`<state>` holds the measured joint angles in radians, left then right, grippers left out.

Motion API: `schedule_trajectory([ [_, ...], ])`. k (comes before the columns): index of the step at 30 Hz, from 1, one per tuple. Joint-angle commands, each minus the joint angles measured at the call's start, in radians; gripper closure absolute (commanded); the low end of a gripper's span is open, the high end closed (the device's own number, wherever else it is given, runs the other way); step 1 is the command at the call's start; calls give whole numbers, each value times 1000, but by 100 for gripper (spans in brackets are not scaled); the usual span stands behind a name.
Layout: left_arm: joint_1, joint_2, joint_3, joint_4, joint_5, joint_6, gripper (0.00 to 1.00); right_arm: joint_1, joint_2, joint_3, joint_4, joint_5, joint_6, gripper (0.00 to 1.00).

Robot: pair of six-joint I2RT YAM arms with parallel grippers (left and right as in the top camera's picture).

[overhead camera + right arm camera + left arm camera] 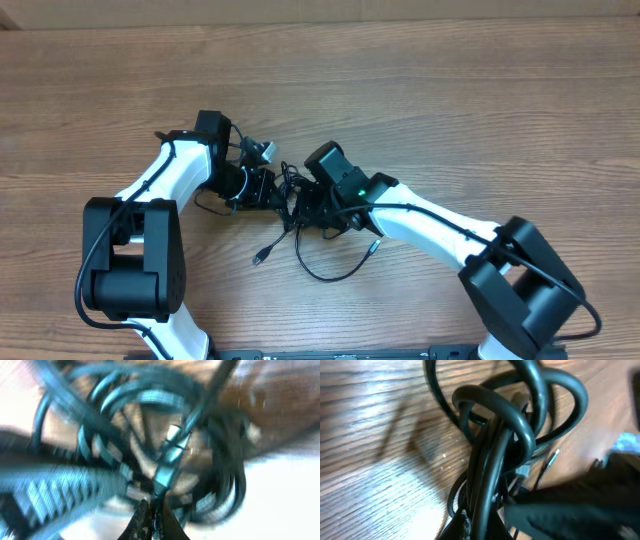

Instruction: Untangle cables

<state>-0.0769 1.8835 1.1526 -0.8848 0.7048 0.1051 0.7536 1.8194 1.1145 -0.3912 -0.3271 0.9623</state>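
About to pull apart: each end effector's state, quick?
Left end effector: closed on the cables.
Right end effector: closed on the cables.

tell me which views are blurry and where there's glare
Overhead: sharp and evenly lit, with the cables easy to read. Left wrist: the knot is in focus, the lower right corner is smeared dark, and there is bright glare on the table at lower left. Right wrist: the worst, heavily blurred throughout and washed out white at lower right; only a silvery plug is roughly legible.
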Motion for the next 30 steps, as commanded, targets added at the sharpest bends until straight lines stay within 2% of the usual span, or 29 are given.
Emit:
schedule_trajectory([
  [1, -2, 3, 10, 11, -39, -69, 96, 18, -78, 33, -23, -139, -55, 96],
  [5, -2, 3, 10, 12, -40, -68, 96, 100, -77, 31, -103, -141, -55, 96],
  [9, -2, 3, 10, 15, -40, -68, 96, 146, -77, 31, -197, -1, -55, 96],
  [12, -2, 3, 10, 16, -40, -68, 96, 35, -77, 31, -184, 98, -54, 91],
  [16, -2, 3, 10, 16, -41, -68, 96, -108, -76, 31, -192, 79, -54, 92],
  [18, -2, 3, 10, 16, -41, -68, 96, -111, -76, 29, -209, 48, -50, 95],
  [22, -2, 3, 10, 19, -41, -68, 96, -13, -76, 3, -219, 11, -51, 96],
  [27, -2, 3, 10, 19, -43, -68, 96, 153, -76, 3, -307, 12, -51, 95],
  [30, -2, 3, 10, 19, -43, -68, 96, 194, -76, 3, -306, 12, -50, 96],
])
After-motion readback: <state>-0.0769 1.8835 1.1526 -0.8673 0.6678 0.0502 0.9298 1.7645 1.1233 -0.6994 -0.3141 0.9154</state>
